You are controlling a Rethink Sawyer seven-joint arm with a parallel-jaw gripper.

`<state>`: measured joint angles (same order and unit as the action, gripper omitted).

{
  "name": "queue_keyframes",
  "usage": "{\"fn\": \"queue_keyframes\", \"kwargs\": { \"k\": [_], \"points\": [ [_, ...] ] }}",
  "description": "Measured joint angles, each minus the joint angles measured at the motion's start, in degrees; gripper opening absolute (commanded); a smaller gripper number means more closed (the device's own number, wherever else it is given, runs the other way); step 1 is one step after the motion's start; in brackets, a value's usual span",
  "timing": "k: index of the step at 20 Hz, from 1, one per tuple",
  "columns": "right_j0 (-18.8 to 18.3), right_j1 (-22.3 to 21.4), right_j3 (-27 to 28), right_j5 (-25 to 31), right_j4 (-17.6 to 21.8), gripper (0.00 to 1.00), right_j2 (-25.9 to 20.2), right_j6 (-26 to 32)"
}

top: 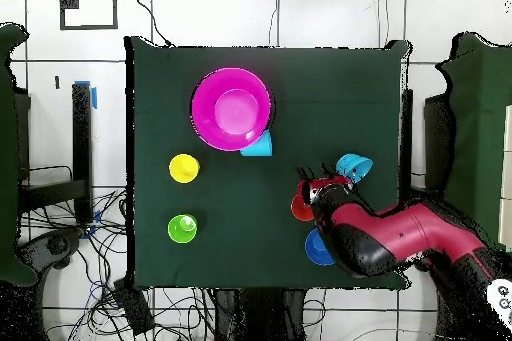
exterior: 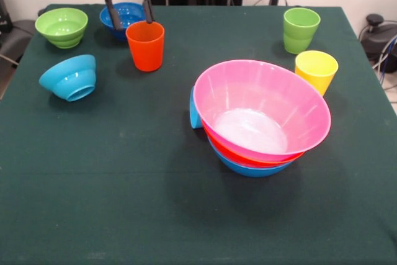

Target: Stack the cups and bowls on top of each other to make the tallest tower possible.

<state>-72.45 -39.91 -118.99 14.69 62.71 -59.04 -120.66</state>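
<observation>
Beside the dark blue bowl (exterior: 127,13), the orange cup (exterior: 145,45) stands upright under the gripper (exterior: 129,9), whose fingers hang apart, well above its rim, perhaps lined up for a rim grasp. Well apart from that cup sits the tilted tower (exterior: 260,116), propped on the light blue cup (exterior: 195,111).

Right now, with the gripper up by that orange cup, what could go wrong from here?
The gripper is open, with its fingers well above the orange cup. A slightly off descent could tip the cup or knock the dark blue bowl right behind it. The tower already leans, its pink bowl tilted, with a light blue cup lying against its side. Anything set on top might slide off.
</observation>
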Motion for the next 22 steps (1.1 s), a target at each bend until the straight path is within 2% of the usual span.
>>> {"fn": "queue_keyframes", "kwargs": {
  "k": [1, 2, 3, 6, 7, 10, 12, 13, 17, 18, 21, 22],
  "points": [
    [2.4, -2.2, 0.5, -0.3, 2.9, 1.00, 1.3, 0.0],
    [3.0, -2.8, 0.6, -0.4, 3.8, 1.00, 1.6, 0.0],
    [5.9, -5.2, 1.1, -0.9, 7.4, 1.00, 3.4, 0.0],
    [10.4, -8.6, 1.8, -2.2, 12.5, 1.00, 6.3, 0.0],
    [14.0, -11.1, 2.6, -3.3, 15.8, 1.00, 8.9, 0.0],
    [16.0, -12.9, 3.2, -4.2, 16.2, 1.00, 10.5, 0.0],
    [14.9, -13.3, 3.4, -4.6, 12.9, 1.00, 10.2, 0.0],
    [11.5, -12.7, 3.4, -4.5, 7.7, 1.00, 8.9, 0.0],
    [6.6, -11.1, 3.3, -4.7, 2.8, 1.00, 8.0, 0.0],
    [3.5, -10.1, 3.1, -5.0, 0.6, 1.00, 8.0, 0.0],
    [-0.5, -9.7, 2.4, -5.4, -1.3, 1.00, 8.0, 0.0],
    [-3.2, -10.1, 1.2, -5.9, -2.4, 1.00, 8.0, 0.0]
  ]
}}
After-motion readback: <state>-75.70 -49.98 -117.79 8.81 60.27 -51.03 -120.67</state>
